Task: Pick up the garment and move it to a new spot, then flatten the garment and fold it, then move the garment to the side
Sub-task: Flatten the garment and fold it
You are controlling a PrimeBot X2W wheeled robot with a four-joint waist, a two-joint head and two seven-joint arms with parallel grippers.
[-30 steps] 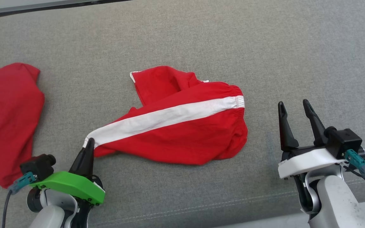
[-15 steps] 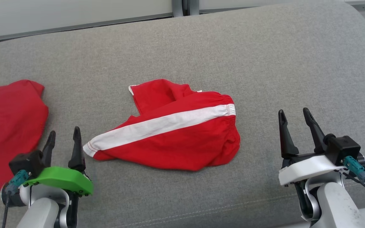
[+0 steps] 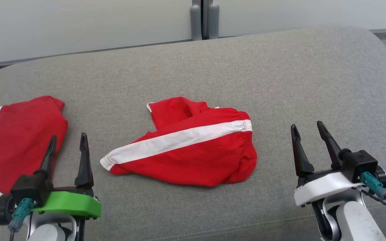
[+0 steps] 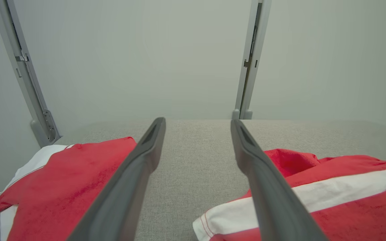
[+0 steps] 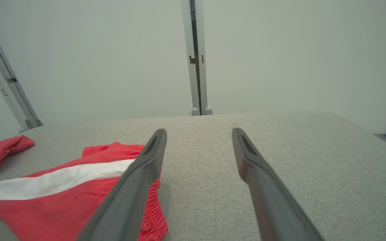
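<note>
With both jaws released and empty, the limp, light garment (image 3: 186,159) is probably best taken at its waistband (image 3: 247,124).

surface: grey fabric cushion (image 3: 280,83) | far left: second red-and-white cloth (image 3: 22,134) lies crumpled on it | behind: pale wall panels (image 3: 79,26), grey upright post (image 3: 204,20)

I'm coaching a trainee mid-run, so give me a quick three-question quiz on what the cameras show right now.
1. True or false: the left pincer grips the striped garment.
2. What lies at the far left of the grey cushion? A) a second red garment B) a towel C) a box
3. Fill in: the right pincer is ____.
Key: 1 false; 2 A; 3 open.
</note>
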